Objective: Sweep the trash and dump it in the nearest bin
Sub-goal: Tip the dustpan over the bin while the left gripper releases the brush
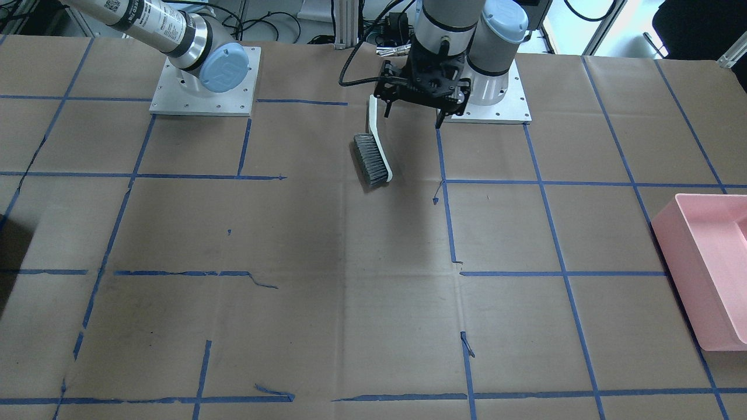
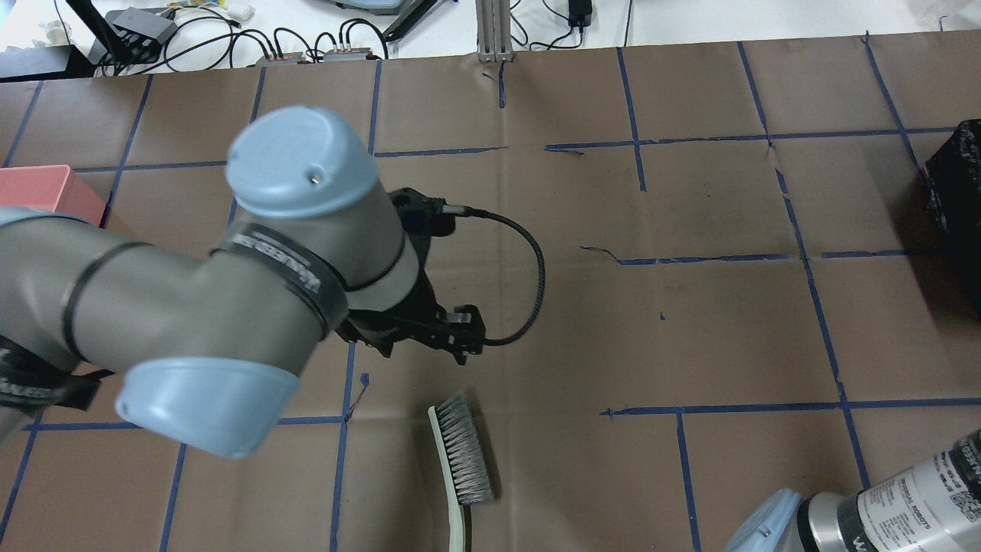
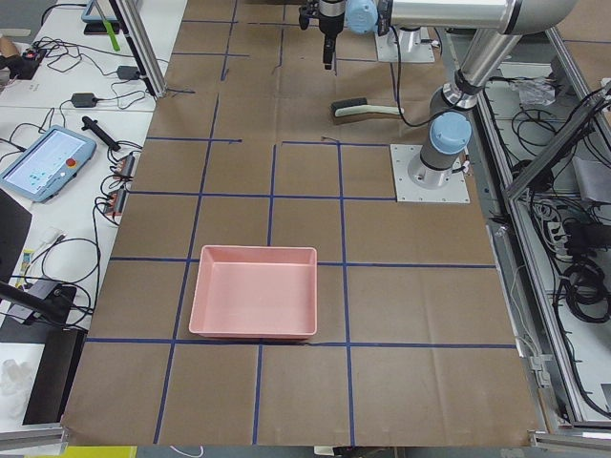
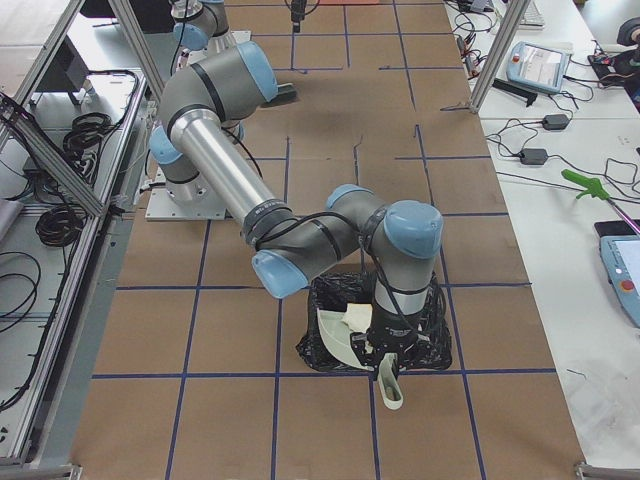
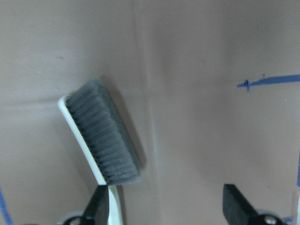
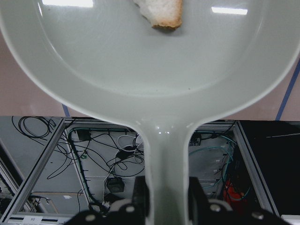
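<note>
A grey-bristled brush with a white handle (image 1: 373, 157) lies on the table; it also shows in the overhead view (image 2: 461, 452) and the left wrist view (image 5: 103, 138). My left gripper (image 1: 413, 111) hovers high above the table near the brush, open and empty (image 5: 166, 206). My right gripper (image 6: 166, 197) is shut on the handle of a white dustpan (image 6: 154, 70). One piece of white bread with brown crust (image 6: 161, 11) lies in the pan. The pan (image 4: 335, 335) hangs tilted over a black bin (image 4: 430, 330). The yellow-brown lump and the other bread piece are out of view.
A pink bin (image 1: 706, 262) stands at the table's end on my left side, also seen in the exterior left view (image 3: 253, 291). The black bin (image 2: 954, 192) is at the right end. Blue tape lines cross the brown table cover.
</note>
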`<action>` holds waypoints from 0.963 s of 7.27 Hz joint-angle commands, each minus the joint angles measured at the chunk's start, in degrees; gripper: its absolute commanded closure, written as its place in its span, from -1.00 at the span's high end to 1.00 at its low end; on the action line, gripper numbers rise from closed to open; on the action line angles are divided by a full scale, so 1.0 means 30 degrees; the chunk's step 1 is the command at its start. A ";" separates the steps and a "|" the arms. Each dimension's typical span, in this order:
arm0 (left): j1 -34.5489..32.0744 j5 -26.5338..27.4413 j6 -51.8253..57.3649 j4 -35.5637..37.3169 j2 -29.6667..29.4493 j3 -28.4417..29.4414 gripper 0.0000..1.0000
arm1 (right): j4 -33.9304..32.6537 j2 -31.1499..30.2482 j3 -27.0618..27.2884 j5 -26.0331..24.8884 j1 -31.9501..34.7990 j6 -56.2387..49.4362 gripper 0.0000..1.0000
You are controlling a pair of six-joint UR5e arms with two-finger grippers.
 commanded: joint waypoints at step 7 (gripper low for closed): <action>0.3687 0.1763 0.2674 -0.5681 -0.0386 0.4312 0.99 | -0.5197 -0.0585 0.2609 -0.3183 0.1152 -0.1408 -1.00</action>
